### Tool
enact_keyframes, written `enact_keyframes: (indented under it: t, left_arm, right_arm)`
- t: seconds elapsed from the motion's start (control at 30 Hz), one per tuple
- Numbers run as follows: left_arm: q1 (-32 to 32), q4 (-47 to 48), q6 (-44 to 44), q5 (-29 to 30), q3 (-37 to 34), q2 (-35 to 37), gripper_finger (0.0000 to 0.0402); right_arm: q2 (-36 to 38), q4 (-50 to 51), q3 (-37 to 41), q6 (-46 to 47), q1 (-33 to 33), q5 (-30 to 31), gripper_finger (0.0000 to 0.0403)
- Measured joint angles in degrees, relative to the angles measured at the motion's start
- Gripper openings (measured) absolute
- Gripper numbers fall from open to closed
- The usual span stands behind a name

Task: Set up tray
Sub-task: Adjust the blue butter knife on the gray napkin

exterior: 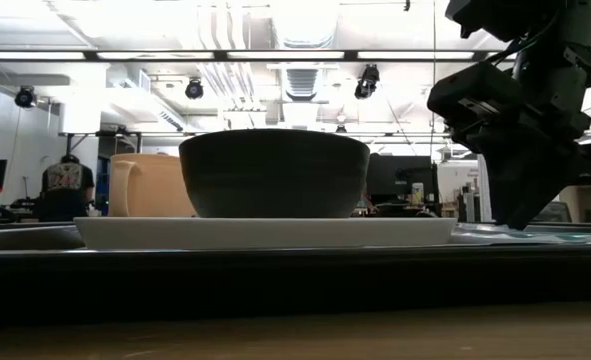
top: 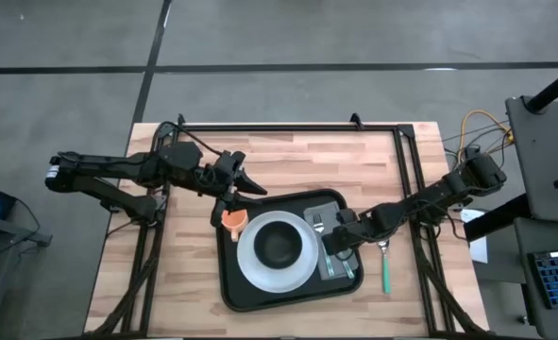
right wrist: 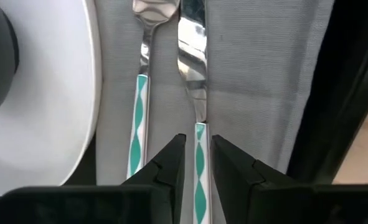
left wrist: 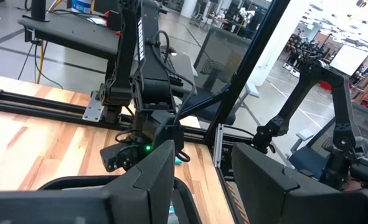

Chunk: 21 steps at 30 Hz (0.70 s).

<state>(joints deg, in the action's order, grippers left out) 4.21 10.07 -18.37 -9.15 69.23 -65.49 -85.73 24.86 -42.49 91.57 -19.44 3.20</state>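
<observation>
The black tray (top: 260, 295) lies at the table's middle. On it stand a white plate (top: 250, 263) with a dark bowl (top: 279, 246) and an orange cup (top: 233, 220). A grey napkin (right wrist: 258, 81) lies on its right side. On the napkin lie a fork (right wrist: 141, 106) and a knife (right wrist: 193, 68), side by side, both with green-and-white handles. My right gripper (right wrist: 199, 138) is low over the napkin, slightly open. Its fingers stand on either side of the knife's handle (right wrist: 200, 162), with a thin strip of napkin showing on each side. My left gripper (top: 253, 186) is open and empty above the tray's far left corner.
A green-handled utensil (top: 386, 269) lies on the wood just right of the tray. Black rails (top: 288, 126) frame the table's far, left and right sides. There is bare wood on the tray's left and far sides. A person (exterior: 67, 185) shows far behind in the room.
</observation>
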Motion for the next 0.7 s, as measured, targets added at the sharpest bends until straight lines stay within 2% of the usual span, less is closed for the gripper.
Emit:
enact_keyframes:
  t: [0.5,0.7]
  left_arm:
    - [0.0,0.0,-0.4,0.0,0.0,0.0,0.0141]
    - [0.0,0.1,-0.5,0.0,0.0,0.0,0.0141]
  right_arm:
    - [-5.7,-5.6,-0.1,-1.1,0.1,-1.8,0.0067]
    - [-5.0,-3.8,-0.2,-1.4,0.7,-1.8,0.0035]
